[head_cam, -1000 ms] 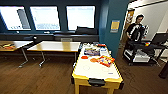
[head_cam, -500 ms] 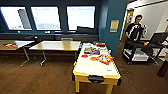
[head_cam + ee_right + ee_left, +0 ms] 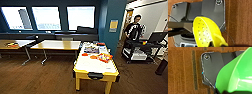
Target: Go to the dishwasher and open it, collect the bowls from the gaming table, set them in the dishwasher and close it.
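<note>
The gaming table (image 3: 95,67), white-topped with a yellow edge, stands ahead in the head view. Two small flat orange pieces (image 3: 85,54) (image 3: 93,57) lie on it beside a jumble of colourful items (image 3: 105,57). In the left wrist view a green bowl (image 3: 235,75) hangs over the wooden floor with my left gripper (image 3: 220,92) shut on its rim. In the right wrist view a yellow perforated bowl with a handle (image 3: 204,32) is held in my right gripper (image 3: 211,44). The dishwasher is out of view.
Wooden-topped tables (image 3: 58,45) (image 3: 12,43) stand at the left under the windows. A blue pillar (image 3: 112,25) rises behind the gaming table. A person (image 3: 133,28) stands at the right behind a cart (image 3: 141,50). Brown floor (image 3: 37,77) lies open in front.
The whole head view has shifted a little as the camera moved. The table, the orange pieces on it and the person keep their places.
</note>
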Tool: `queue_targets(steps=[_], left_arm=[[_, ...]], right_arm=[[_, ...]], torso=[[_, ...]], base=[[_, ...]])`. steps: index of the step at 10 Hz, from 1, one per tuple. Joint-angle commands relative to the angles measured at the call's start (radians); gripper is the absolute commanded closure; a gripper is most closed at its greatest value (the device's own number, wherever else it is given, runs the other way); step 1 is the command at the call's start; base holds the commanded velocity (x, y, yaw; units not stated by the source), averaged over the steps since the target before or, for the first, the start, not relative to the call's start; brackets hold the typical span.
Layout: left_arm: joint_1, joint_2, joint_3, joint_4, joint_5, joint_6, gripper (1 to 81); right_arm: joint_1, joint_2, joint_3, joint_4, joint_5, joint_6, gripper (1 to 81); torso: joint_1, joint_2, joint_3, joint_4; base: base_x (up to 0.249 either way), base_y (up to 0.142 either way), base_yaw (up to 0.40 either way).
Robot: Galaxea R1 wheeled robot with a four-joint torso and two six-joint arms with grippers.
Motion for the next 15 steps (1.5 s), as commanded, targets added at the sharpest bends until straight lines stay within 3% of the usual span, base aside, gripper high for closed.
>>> queue_targets(steps=[1,11,15], left_arm=[[-0.036,-0.02,-0.01,0.011,0.039,0.002,81.1],[-0.033,-0.014,-0.017,0.009,0.039,0.002,81.1],[-0.033,-0.014,-0.017,0.0,0.037,0.0,81.1]], right_arm=[[0.03,-0.013,-0.006,-0.009,-0.045,-0.003,81.1],[0.028,-0.013,-0.006,-0.009,-0.045,-0.002,81.1],[0.028,-0.013,-0.008,-0.01,-0.046,-0.002,81.1]], torso=[[0.001,0.0,0.0,0.0],[0.001,0.0,0.0,0.0],[0.001,-0.001,0.0,0.0]], base=[[-0.12,0.0,0.0],[-0.117,0.0,0.0],[0.0,0.0,0.0]])
